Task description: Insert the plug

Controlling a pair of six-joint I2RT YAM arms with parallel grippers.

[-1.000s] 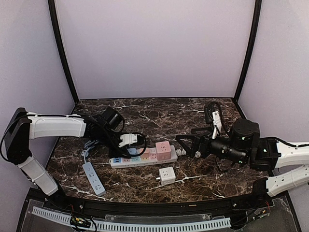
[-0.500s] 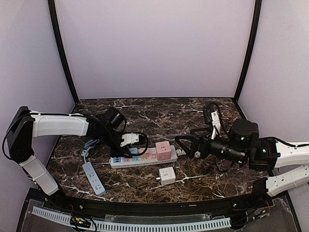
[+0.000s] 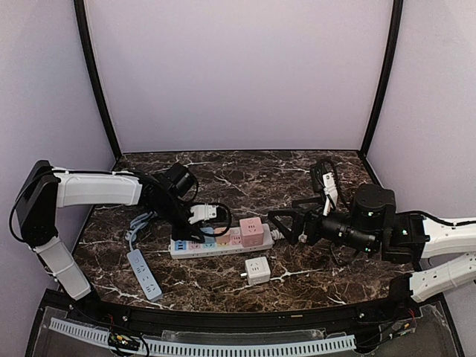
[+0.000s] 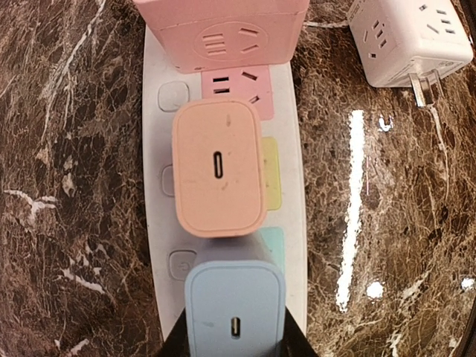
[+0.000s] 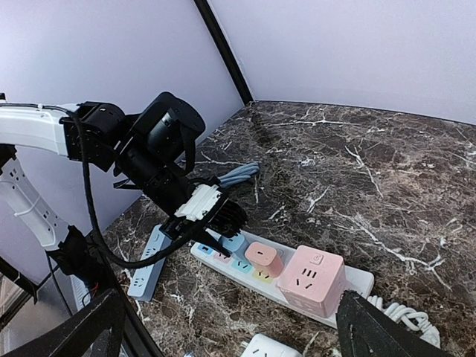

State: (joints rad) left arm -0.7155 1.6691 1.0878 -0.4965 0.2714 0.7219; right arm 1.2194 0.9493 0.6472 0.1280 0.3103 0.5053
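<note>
A white power strip lies across the middle of the table, also in the left wrist view and the right wrist view. It carries a pink cube adapter and an orange plug. My left gripper is shut on a light blue plug, which sits over the teal socket right beside the orange plug. How deep it sits is hidden. My right gripper is open and empty at the strip's right end.
A white cube adapter lies in front of the strip. A light blue power strip lies at the front left with its cable bundled behind. Black cables lie along my right arm.
My left gripper has shifted a little right and down onto the strip with the blue plug. My right gripper has stayed almost still near the strip's end.
</note>
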